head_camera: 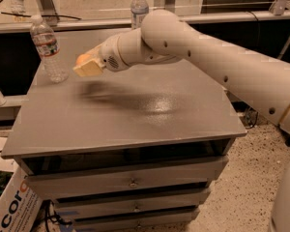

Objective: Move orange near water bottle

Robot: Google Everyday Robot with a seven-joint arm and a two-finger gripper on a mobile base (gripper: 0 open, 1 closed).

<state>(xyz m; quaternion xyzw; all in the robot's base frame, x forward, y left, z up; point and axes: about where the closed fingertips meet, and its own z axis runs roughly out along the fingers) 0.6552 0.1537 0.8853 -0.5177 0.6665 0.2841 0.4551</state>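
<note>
In the camera view a grey counter [135, 127] fills the middle, its flat top seen from above and in front, with a stack of drawers [130, 182] below the front edge. The robot's pale arm [208, 57] reaches in from the right and crosses above the back half of the counter toward the left. At its end the gripper [87, 67] hangs in the air over the left rear part of the top, clear of the surface, and casts a soft shadow [111, 98] on the grey below it and a little to the right. The jaws are closed around the orange [82, 59], which shows as a small round orange patch peeking out at the upper left of the tan finger pads; the rest of the fruit is covered by them. The water bottle [48, 50], clear and ribbed with a white cap and a red-and-white label band, stands upright near the counter's left rear corner. It is just to the left of the gripper, near it but not touching. A second bottle [139, 6], with a pale label, stands upright farther back, behind the arm. At the lower left a cardboard box [12, 209] with orange lettering leans by the drawers, and a speckled floor [251, 192] shows at the lower right.
</note>
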